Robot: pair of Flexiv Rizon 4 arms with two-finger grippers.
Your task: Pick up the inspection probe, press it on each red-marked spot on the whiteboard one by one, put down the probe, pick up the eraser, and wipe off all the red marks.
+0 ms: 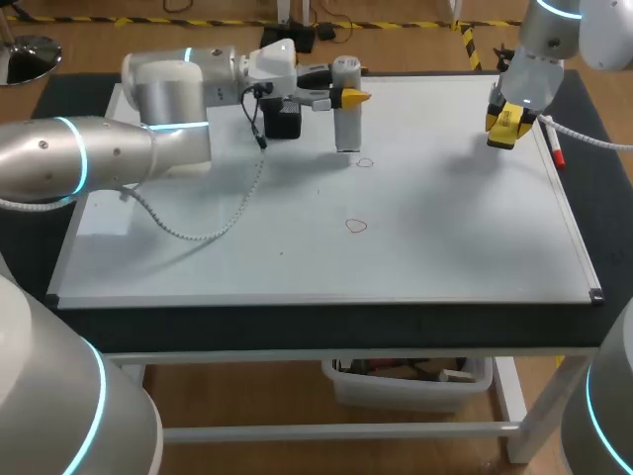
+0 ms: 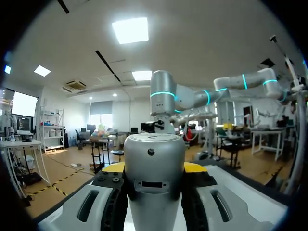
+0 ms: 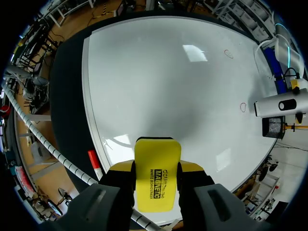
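Note:
My left gripper (image 1: pixel 348 96) is shut on the silver cylindrical inspection probe (image 1: pixel 346 127), which stands upright over the whiteboard (image 1: pixel 445 237) at the back. The probe's lower end is just beside a small red mark (image 1: pixel 365 162); I cannot tell if it touches the board. A second red mark (image 1: pixel 356 226) lies nearer the middle. In the left wrist view the probe (image 2: pixel 154 168) fills the gap between the fingers. My right gripper (image 1: pixel 502 125) hangs over the board's far right, shut on the yellow eraser (image 3: pixel 157 178). Both red marks (image 3: pixel 243 107) (image 3: pixel 228 54) show ahead of it.
A black box (image 1: pixel 282 122) sits at the board's back edge to the left of the probe. A red marker (image 1: pixel 557 154) lies along the right frame of the board, beside my right gripper. A cable (image 1: pixel 213 223) hangs from the left arm over the board.

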